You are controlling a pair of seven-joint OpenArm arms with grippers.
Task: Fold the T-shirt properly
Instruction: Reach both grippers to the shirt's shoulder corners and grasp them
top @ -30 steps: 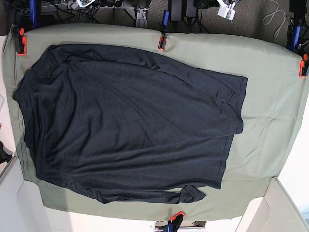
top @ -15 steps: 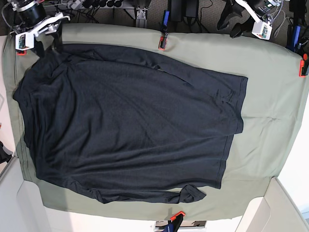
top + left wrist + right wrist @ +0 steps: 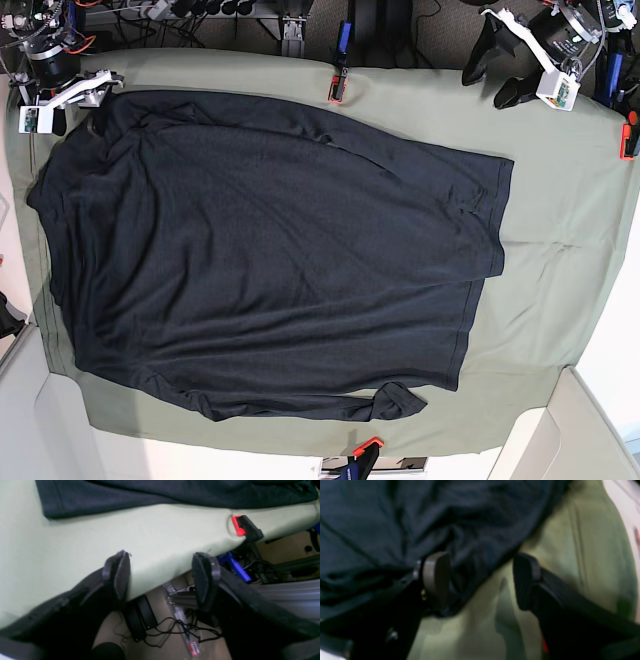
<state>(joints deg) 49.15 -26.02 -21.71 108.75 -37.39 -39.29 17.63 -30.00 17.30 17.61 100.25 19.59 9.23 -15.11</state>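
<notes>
The T-shirt (image 3: 270,250) is dark navy-black and lies spread flat on the sage-green table cloth (image 3: 560,250), its hem toward the right. My right gripper (image 3: 85,105) is at the shirt's back-left corner. In the right wrist view that gripper (image 3: 481,582) is open: one finger (image 3: 437,580) is over the shirt's edge (image 3: 480,555), the other over bare cloth. My left gripper (image 3: 495,78) hangs open at the back right, apart from the shirt. In the left wrist view it (image 3: 161,580) straddles the cloth's edge, with the shirt's hem (image 3: 150,495) well beyond it.
Red-and-black clamps pin the cloth at the back middle (image 3: 335,88), the right edge (image 3: 628,135) and the front (image 3: 365,447); one (image 3: 243,528) shows in the left wrist view. Cables and frame parts (image 3: 175,620) lie below the back edge.
Both arms came into the base view from the back. The right gripper moved to the shirt's back-left corner, the left shifted right and forward. Both opened wider.
</notes>
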